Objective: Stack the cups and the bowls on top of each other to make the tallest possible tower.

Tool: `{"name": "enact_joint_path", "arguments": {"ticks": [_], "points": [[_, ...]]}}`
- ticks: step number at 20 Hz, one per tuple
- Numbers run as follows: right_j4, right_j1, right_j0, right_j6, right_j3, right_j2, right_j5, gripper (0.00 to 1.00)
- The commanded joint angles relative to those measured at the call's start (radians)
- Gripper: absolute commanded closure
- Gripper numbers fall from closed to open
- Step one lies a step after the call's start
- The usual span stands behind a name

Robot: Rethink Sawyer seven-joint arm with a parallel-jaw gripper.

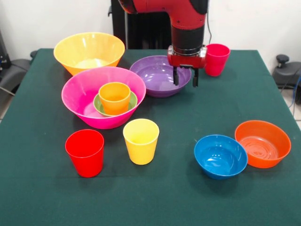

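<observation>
Pretty bright, even light from overhead, soft short shadows under the red cup [85, 152] and blue bowl [220, 156], white glare spots on the purple bowl [157, 75] and orange bowl [263, 143], everything reasonably sharp.

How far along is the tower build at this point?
Early. Done: the small green bowl sits inside the big hot-pink bowl, with the orange cup in it. In hand: nothing; the gripper hangs open and empty over the purple bowl. Left: every other cup and bowl stands loose on the table.
</observation>
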Motion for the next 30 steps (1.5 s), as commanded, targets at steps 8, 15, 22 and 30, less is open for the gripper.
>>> {"name": "enact_joint_path", "arguments": {"ticks": [8, 15, 22, 30], "points": [[0.014, 0.033, 0.040, 0.138, -0.013, 0.013, -0.069, 1.00], [0.062, -0.045, 0.078, 0.174, 0.024, -0.017, 0.002, 1.00], [0.151, -0.275, 0.104, 0.158, 0.087, -0.019, 0.229, 1.00], [0.185, -0.337, 0.112, 0.124, 0.083, -0.026, 0.322, 1.00]]}}
